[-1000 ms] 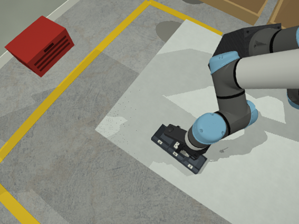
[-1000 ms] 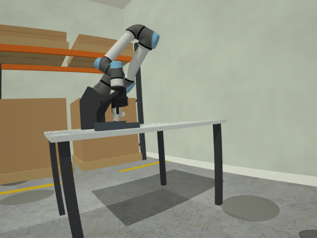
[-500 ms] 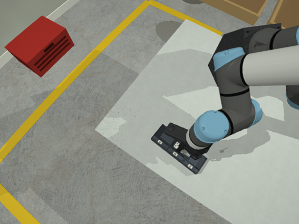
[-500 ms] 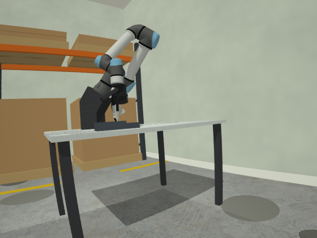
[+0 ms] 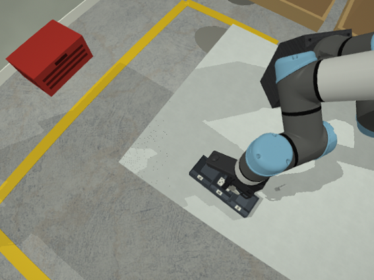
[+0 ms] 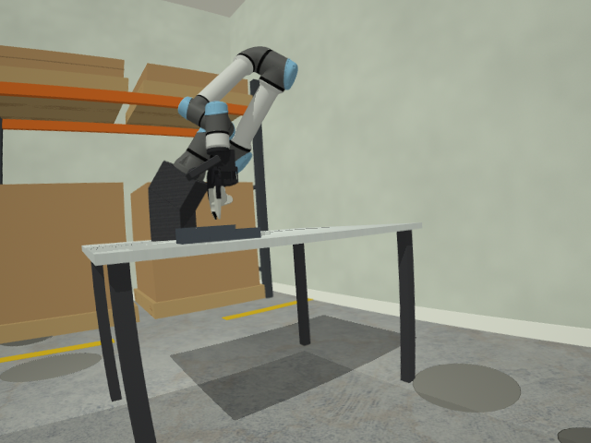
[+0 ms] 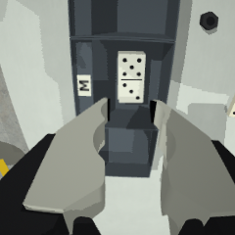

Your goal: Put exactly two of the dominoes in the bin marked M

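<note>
Wrist view shows 1 white domino with black dots (image 7: 130, 77) lying flat in the dark bin compartment marked M (image 7: 84, 84). Grey two-jaw gripper (image 7: 128, 110) hangs just above, slightly apart, holding nothing. Lift straight up, avoiding the bin walls, then fetch domino 2.
</note>
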{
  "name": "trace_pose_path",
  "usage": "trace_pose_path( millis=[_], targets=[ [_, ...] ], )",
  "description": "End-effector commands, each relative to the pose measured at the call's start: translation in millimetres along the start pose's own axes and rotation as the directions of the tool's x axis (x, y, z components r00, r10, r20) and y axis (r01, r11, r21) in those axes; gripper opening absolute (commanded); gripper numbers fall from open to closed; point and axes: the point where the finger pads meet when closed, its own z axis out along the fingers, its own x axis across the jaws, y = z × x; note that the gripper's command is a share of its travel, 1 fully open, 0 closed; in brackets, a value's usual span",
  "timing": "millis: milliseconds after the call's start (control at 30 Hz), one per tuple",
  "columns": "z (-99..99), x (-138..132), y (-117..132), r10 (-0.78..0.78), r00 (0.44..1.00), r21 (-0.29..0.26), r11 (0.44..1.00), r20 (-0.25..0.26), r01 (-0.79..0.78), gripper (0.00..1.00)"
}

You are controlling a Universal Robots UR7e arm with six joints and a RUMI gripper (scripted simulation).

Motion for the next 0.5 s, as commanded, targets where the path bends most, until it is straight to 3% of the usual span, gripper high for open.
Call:
trace_pose_path(
  millis=[0, 100, 133, 467],
  targets=[
    [-2.8, -0.2, -0.1, 0.000, 1.000, 0.000, 1.000, 0.000, 0.000, 0.19],
    [-2.8, -0.1, 0.0, 0.000, 1.000, 0.000, 1.000, 0.000, 0.000, 0.19],
    [-6.9, -0.1, 0.0, 0.000, 1.000, 0.000, 1.000, 0.000, 0.000, 1.00],
    [-46.9, -0.1, -0.1, 0.000, 1.000, 0.000, 1.000, 0.000, 0.000, 1.00]
  ],
)
